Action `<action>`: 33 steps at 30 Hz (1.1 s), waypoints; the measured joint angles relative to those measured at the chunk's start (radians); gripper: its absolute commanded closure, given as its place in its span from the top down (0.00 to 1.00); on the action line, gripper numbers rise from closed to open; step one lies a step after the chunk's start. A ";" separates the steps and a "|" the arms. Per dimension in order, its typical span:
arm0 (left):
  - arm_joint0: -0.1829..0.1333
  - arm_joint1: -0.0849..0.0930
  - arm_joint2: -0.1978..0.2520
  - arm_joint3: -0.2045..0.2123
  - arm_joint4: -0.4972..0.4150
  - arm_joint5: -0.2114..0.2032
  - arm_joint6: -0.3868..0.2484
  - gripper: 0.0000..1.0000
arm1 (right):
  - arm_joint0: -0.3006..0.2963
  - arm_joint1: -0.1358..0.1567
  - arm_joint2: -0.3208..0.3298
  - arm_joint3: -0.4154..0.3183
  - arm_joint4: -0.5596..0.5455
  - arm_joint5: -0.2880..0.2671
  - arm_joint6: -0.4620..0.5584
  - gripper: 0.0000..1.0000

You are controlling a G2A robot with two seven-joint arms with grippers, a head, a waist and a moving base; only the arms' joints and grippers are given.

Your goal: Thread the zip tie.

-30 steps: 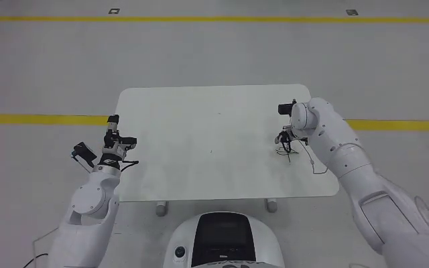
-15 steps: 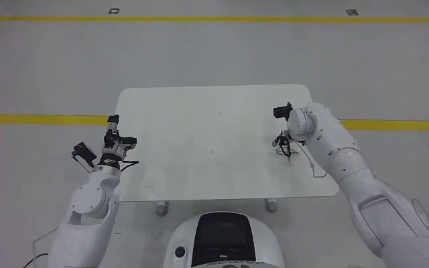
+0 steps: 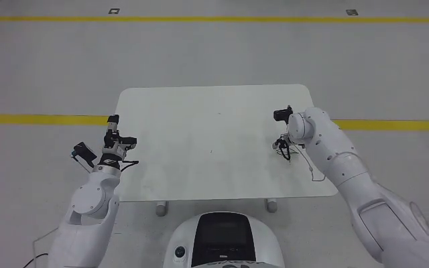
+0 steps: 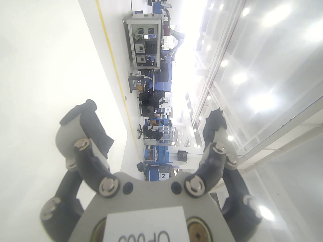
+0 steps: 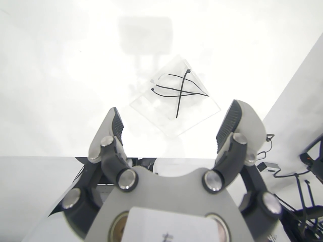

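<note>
The task is judged to be at its very start, with nothing threaded yet. Several thin black zip ties point(image 5: 181, 92) are seen lying loose and crossed over one another on a clear flat tray point(image 5: 199, 113). The tray is set on the white counter point(image 3: 214, 141), near its right edge. No tail is seen passed through a head. Two strands meet at one corner of the tray, and it cannot be told whether they are one bent tie or two separate ones.

The right end effector point(image 5: 174, 113) is held over the counter just short of the tray. Its fingers are spread wide, and nothing is gripped between the ribbed pads point(image 5: 227, 120). The left end effector point(image 4: 151, 110) is likewise spread and empty. It is held at the counter's left edge, well apart from the ties, and is pointed out toward the room.

Every step is therefore judged to be left. One tie has to be singled out from the crossed pile and lifted off the tray. It must then be steadied, probably between both arms. Finally the pointed tail has to be fed into the small head and drawn through.
</note>
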 measured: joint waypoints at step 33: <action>0.000 0.000 0.000 0.000 0.000 0.000 0.000 1.00 | -0.030 -0.021 0.020 0.052 -0.015 0.035 -0.031 0.29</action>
